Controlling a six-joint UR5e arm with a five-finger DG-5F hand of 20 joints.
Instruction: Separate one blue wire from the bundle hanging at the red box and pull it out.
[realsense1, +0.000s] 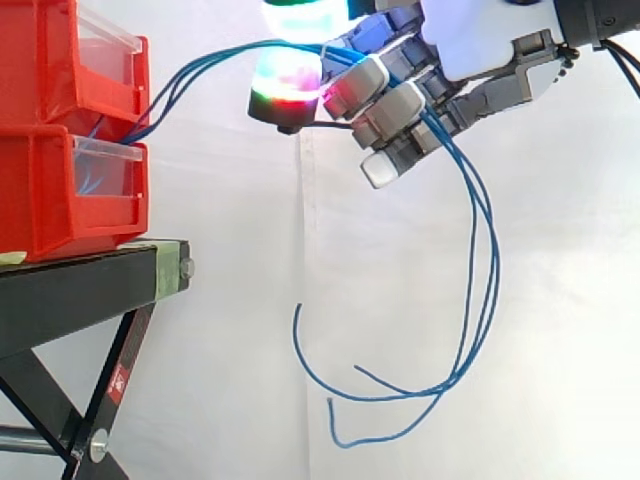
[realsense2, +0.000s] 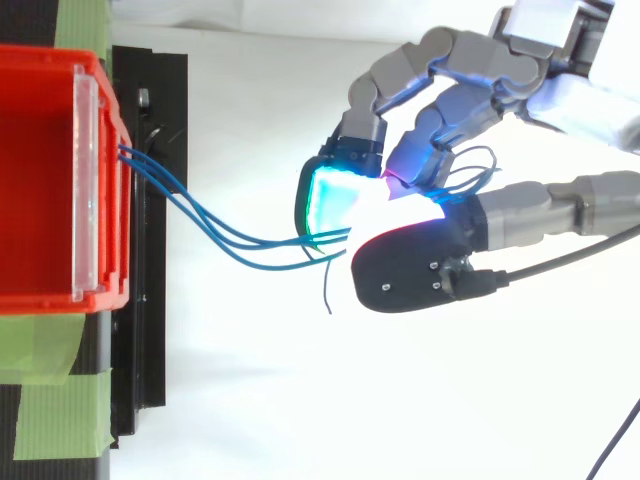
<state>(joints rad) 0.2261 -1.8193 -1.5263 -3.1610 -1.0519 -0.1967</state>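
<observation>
Three blue wires (realsense1: 200, 65) leave the front of the stacked red bins (realsense1: 60, 190) and run right to my hand (realsense1: 480, 50). In the top view the wires (realsense2: 230, 240) fan out from the bin's clear front (realsense2: 88, 190) and meet between the glowing fingertips (realsense2: 335, 195) and the thumb. The fingers are curled round the wires, which pass through the hand (realsense2: 590, 95). Behind the fingers they hang down in long loops (realsense1: 480, 300), and their loose ends dangle in the air below.
The red bins rest on a black stand (realsense1: 90, 280) with slanted legs. Green tape (realsense2: 50, 390) marks the stand's top. A white curtain hangs behind everything.
</observation>
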